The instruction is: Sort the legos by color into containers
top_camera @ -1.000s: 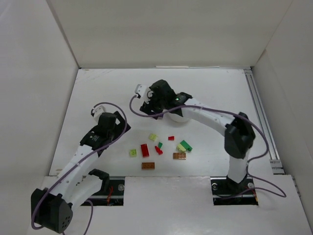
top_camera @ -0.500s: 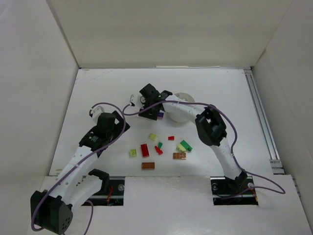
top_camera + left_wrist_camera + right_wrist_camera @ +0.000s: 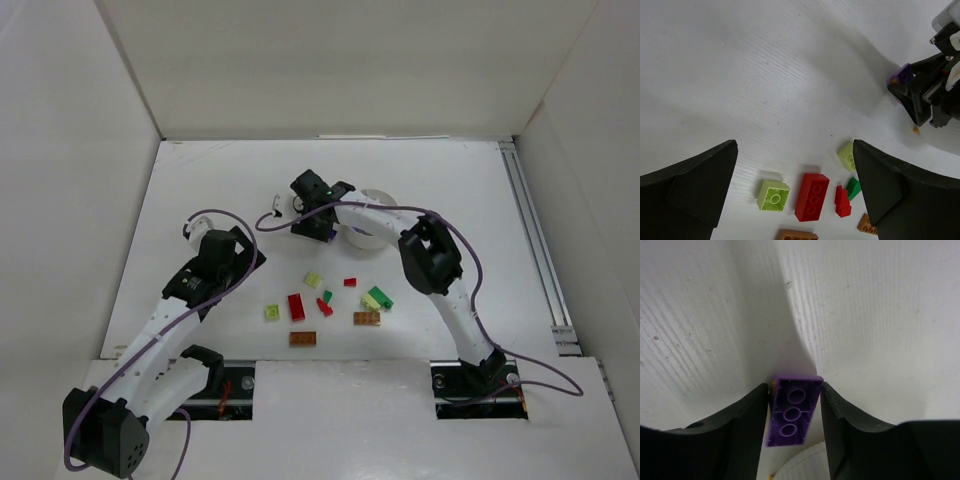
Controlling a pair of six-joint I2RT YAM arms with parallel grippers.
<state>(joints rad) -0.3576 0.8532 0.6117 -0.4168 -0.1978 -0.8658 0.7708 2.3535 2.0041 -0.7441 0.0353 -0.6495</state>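
Clearly the right gripper (image 3: 794, 386) is pinching a purple three-stud plastic brick (image 3: 791, 412) by its long sides, low over the white table (image 3: 765, 75) and just beside the round white plastic dish (image 3: 364, 240), whose ribbed edge shows under the brick in the right wrist view. The left gripper (image 3: 794, 150) hangs with its fingers spread and nothing between them. Below it lie loose pieces, among them a red brick (image 3: 811, 196) and a yellow-green brick (image 3: 773, 194), well apart from the dish. The main risk, as I judge it, is a bad release. The brick sits at the dish's edge rather than over its opening, so letting go here could land it on the rim or the table. The arm also partly hides the dish from above, so a poor aim is possible. A shallow grip on so small a piece could let it twist. No brand, label or writing can be read anywhere.
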